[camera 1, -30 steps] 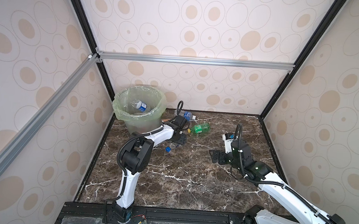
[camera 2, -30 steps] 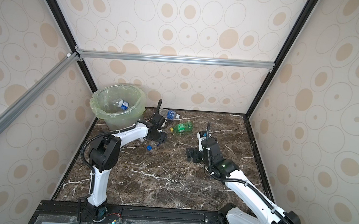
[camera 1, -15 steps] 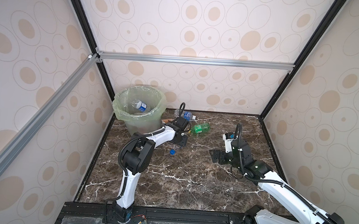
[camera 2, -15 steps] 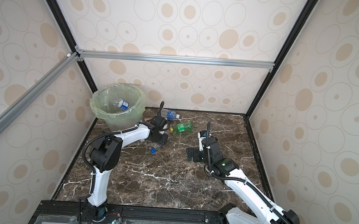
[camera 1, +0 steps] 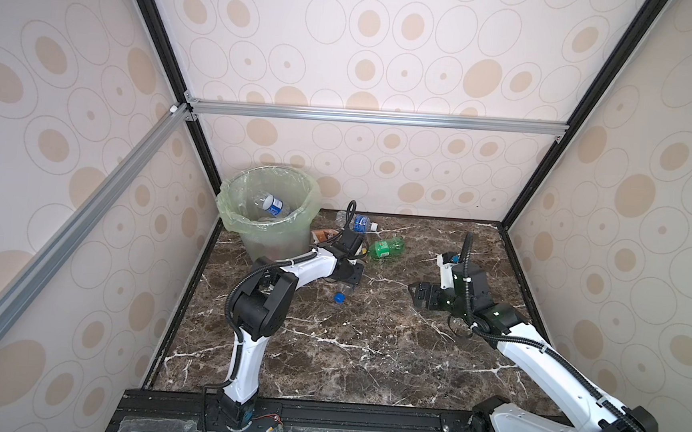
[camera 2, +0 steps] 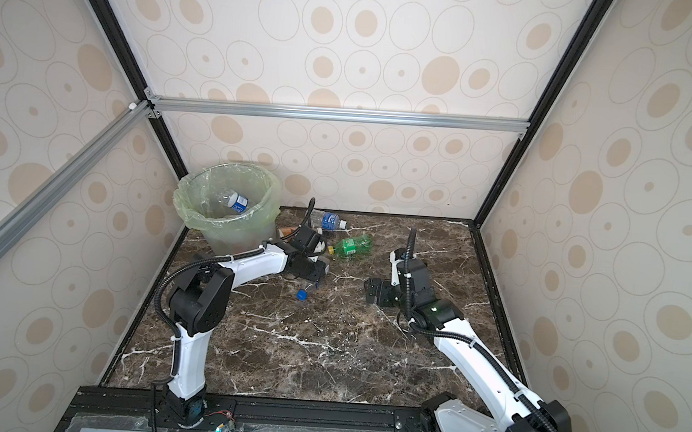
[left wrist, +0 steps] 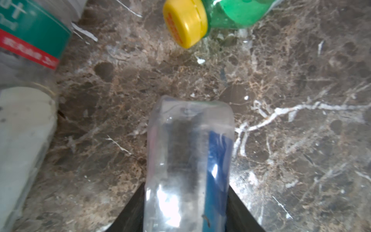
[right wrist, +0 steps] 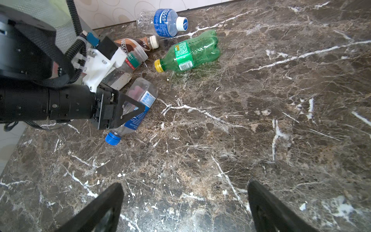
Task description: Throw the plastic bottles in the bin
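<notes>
Hovering well above the dark brown marble tabletop (right wrist: 261,120), the right gripper (right wrist: 184,183) has its two black fingers spread wide with nothing between them. It sits right of centre in both top views.

Further in, the left gripper (left wrist: 186,185) is down low with its jaws pressed against both sides of a crushed clear plastic bottle with blue cap and blue label (right wrist: 145,92). That bottle lies on its side, cap end toward the near edge and base poking out past the fingertips. Can't tell if it's touching the marble.

Just beyond, a green plastic bottle with yellow cap (right wrist: 190,52) lies on its side, cap toward the left gripper, close but apart. Beside the left wrist lies a clear bottle with green-and-red band (left wrist: 30,40). A brown-labelled bottle with white cap (right wrist: 138,43) lies right behind it.

Near the back wall lies a clear bottle with blue label and white cap (right wrist: 162,22).

The round pale green bin with thin green liner bag (camera 1: 231,221) stands in the far left corner. Inside it is a clear blue-labelled bottle (camera 1: 272,205). Five bottles are outside it.
</notes>
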Robot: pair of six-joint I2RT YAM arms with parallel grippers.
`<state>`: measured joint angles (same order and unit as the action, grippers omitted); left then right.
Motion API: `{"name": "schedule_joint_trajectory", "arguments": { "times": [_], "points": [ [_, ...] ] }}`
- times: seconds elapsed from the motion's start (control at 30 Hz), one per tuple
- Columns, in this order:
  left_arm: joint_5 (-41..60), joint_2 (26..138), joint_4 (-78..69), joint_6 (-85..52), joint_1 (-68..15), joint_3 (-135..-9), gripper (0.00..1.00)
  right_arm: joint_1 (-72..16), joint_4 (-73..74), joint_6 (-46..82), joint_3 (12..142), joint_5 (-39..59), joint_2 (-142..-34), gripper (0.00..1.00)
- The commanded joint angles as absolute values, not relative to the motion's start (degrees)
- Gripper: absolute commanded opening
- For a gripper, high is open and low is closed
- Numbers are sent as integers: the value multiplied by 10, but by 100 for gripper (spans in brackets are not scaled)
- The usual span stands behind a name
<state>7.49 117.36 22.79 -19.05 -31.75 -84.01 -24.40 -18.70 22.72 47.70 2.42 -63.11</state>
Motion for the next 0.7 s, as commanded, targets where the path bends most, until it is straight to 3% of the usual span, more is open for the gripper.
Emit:
{"name": "schedule_joint_trajectory", "arguments": {
  "times": [0.0,0.67],
  "points": [
    [102,1151,204,-213,-330,-814,52,-238,-193,254,497,46,-646,100],
    [153,976,-108,-251,-400,-626,49,-211,-95,354,571,155,-772,98]
  ]
}}
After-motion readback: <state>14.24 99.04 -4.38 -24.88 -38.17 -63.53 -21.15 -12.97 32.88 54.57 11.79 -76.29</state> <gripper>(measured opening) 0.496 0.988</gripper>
